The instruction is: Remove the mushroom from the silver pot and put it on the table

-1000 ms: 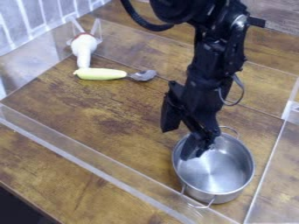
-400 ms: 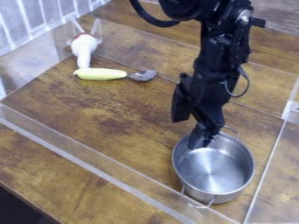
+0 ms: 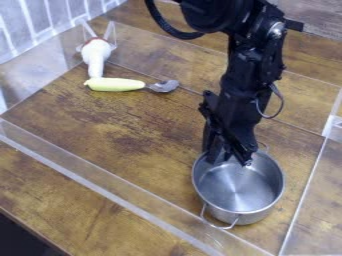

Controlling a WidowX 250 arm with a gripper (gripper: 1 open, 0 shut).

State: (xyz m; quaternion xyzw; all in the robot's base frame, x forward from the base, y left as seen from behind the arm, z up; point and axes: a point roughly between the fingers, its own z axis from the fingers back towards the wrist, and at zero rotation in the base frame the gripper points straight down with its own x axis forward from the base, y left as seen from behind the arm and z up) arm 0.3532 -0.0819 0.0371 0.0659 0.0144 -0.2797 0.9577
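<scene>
The silver pot (image 3: 230, 203) stands at the front right of the table (image 3: 120, 130), one wire handle toward the front. My gripper (image 3: 241, 158) points straight down at the pot's back rim, fingertips dipped just inside. Its fingers look shut together. The dark fingers hide whatever lies between them, so I cannot tell whether anything is held. The mushroom does not show: the part of the pot's inside that I can see is bare shiny steel.
A long yellow-green piece (image 3: 115, 85) and a small grey spoon (image 3: 163, 86) lie at the back left. Behind them sits a white toy with an orange tip (image 3: 94, 52). Clear acrylic rails (image 3: 94, 182) cross the front and run along the right side.
The gripper has stayed down at the back of the pot. The pot has shifted slightly to the left.
</scene>
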